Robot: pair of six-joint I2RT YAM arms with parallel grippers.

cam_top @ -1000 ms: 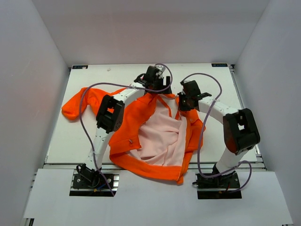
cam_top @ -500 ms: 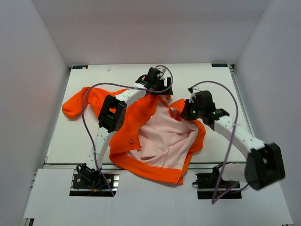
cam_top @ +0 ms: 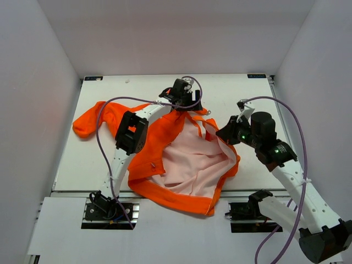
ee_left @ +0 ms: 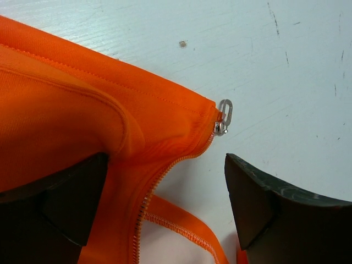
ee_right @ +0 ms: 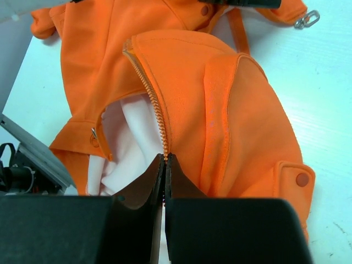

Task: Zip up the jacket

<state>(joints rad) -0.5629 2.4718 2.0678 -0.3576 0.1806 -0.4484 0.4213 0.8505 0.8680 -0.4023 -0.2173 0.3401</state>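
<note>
The orange jacket (cam_top: 159, 144) lies open on the white table (cam_top: 110, 165), its pale pink lining (cam_top: 192, 159) facing up and one sleeve (cam_top: 91, 124) stretched to the left. My left gripper (cam_top: 187, 107) hovers open over the collar end. In the left wrist view (ee_left: 165, 206) its fingers (ee_left: 60, 209) straddle the zipper teeth (ee_left: 165, 173), with the silver zipper pull (ee_left: 223, 117) just beyond them. My right gripper (cam_top: 225, 133) is shut on the jacket's other zipper edge (ee_right: 157, 113) and holds it up, pinching the teeth between its fingertips (ee_right: 165, 160).
White walls close in the table on the left, back and right. Purple cables (cam_top: 99, 137) loop over both arms. A snap tab (ee_right: 297, 179) sits on the jacket's hem. The table's near edge (cam_top: 181, 195) runs under the jacket, short of the hem.
My right arm has swung back to the right and toward the near side, pulling the jacket's right front edge outward and up. The left arm has not moved.
</note>
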